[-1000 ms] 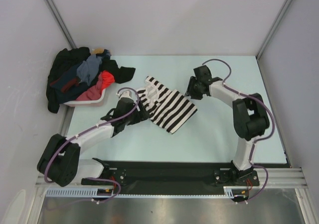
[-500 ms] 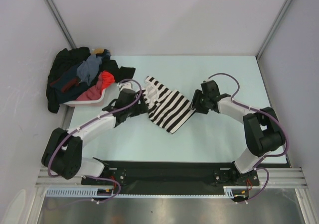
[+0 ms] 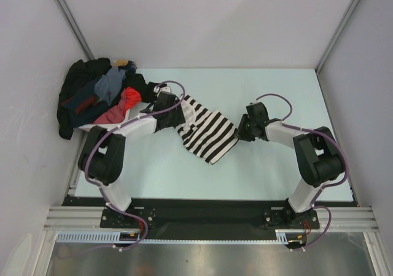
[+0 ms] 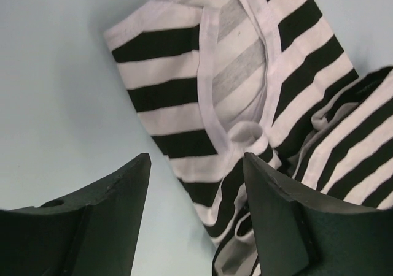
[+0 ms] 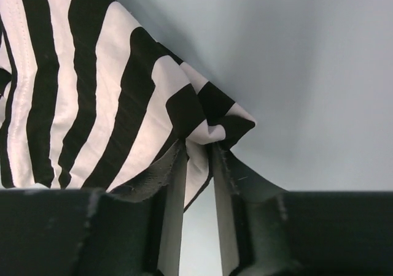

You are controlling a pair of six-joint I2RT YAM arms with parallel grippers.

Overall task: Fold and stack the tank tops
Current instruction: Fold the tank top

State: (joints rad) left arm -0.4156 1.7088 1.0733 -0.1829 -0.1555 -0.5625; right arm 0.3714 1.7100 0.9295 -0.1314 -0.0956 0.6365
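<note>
The black-and-white striped tank top (image 3: 207,134) lies crumpled mid-table, straps toward the far left. My left gripper (image 3: 169,115) is open at its strap end. In the left wrist view the striped top (image 4: 245,73) lies ahead, with its edge between the spread fingers of the left gripper (image 4: 196,161). My right gripper (image 3: 241,130) is shut on the top's right corner. In the right wrist view the right gripper (image 5: 199,150) pinches that corner of the top (image 5: 92,92). I cannot single out the navy "23" jersey; dark cloth lies in the heap (image 3: 83,102).
A pale pink basket (image 3: 115,127) at the far left holds a heap of clothes in black, grey-blue and red (image 3: 110,89), spilling over its rim. Grey walls close in the table's left, back and right.
My left arm swung toward the back, bringing its gripper up to the top's strap end. My right gripper came down to the top's right corner and shut on it.
</note>
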